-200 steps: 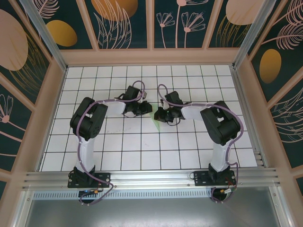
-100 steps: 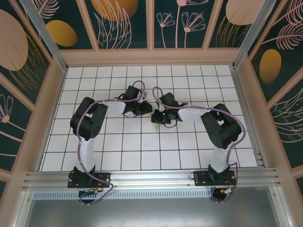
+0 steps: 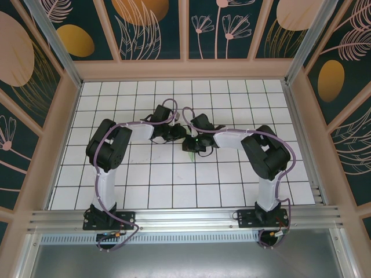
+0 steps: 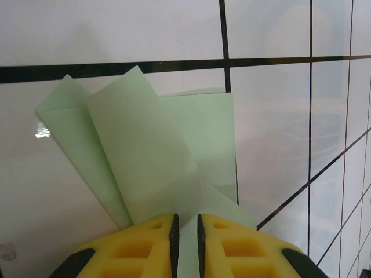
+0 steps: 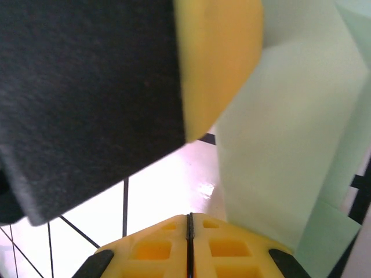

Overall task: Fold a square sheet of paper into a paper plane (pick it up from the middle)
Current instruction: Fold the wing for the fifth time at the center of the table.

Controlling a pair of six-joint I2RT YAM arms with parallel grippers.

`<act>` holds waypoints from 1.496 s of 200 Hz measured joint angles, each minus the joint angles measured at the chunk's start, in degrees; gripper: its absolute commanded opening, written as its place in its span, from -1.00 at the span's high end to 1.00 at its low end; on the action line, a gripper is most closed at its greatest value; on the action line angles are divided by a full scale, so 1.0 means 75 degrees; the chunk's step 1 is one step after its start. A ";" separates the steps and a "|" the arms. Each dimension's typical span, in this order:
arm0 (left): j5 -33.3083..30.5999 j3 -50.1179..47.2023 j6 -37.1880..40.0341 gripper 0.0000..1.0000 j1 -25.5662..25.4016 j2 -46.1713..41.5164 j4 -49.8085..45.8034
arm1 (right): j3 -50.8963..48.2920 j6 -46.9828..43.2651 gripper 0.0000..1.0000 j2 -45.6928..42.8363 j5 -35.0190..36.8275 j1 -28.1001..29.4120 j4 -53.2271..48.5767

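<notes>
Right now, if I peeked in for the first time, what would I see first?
The black left arm and right arm nearly meet over the middle of the white tiled table. There the left gripper's yellow fingers stand slightly apart over a thin pale mint-green sheet of paper, folded into overlapping flaps. The right gripper is shut beside it.

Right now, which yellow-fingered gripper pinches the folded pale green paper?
Neither: the folded pale green paper lies under the left gripper's parted fingers. The right gripper is shut on nothing, paper beside it.
</notes>
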 measured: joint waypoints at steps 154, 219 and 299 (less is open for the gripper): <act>-0.0149 0.0463 0.0248 0.53 -0.0012 0.0099 -0.0440 | -0.1107 0.0181 0.86 -0.0006 -0.1110 -0.0562 0.1786; -0.0093 -0.0510 0.0493 0.59 0.0061 -0.0787 0.0519 | -0.1419 0.0321 0.92 -0.0006 -0.1682 -0.0807 0.2276; 0.0219 -0.0711 0.0682 0.64 -0.0280 -0.0487 0.0781 | -0.1425 0.0405 0.94 0.0015 -0.1801 -0.0842 0.2267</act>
